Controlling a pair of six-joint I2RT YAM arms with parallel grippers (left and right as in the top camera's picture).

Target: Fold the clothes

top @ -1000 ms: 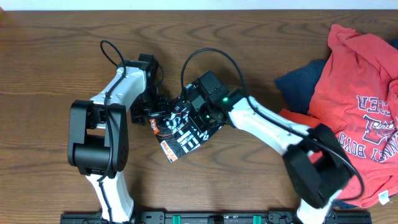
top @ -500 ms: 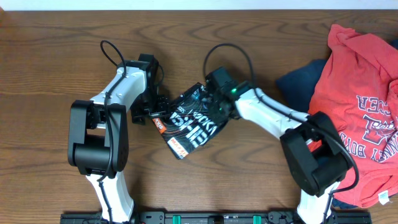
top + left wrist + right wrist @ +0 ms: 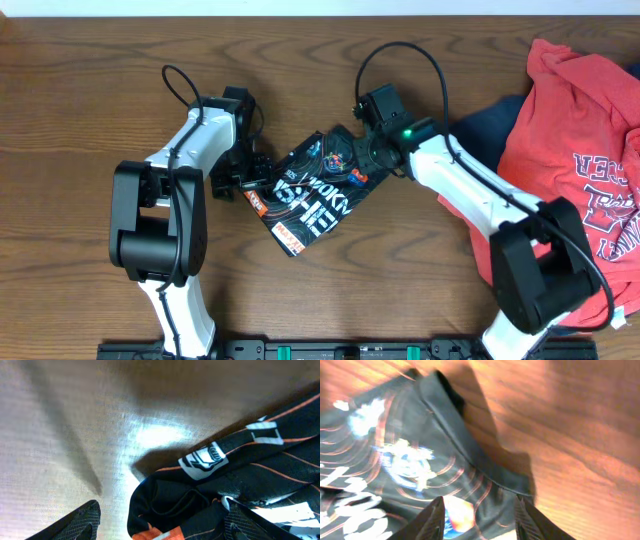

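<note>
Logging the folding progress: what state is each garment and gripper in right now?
Black jersey with orange-red contour lines: folded small, lying flat.
Red printed T-shirt: crumpled, unfolded.
Navy garment: bunched, partly covered by the T-shirt.
Left gripper: open, at the jersey's edge.
Right gripper: open, over the jersey.

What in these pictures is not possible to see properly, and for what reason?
- The navy garment: overhead view, mostly hidden under the red T-shirt and the right arm.
- The red T-shirt: overhead view, cut off by the right edge.
- The right gripper: right wrist view is blurred, so I cannot tell whether it pinches the black jersey.
- The jersey's lettering: too small overhead, and folds hide part of it.
</note>
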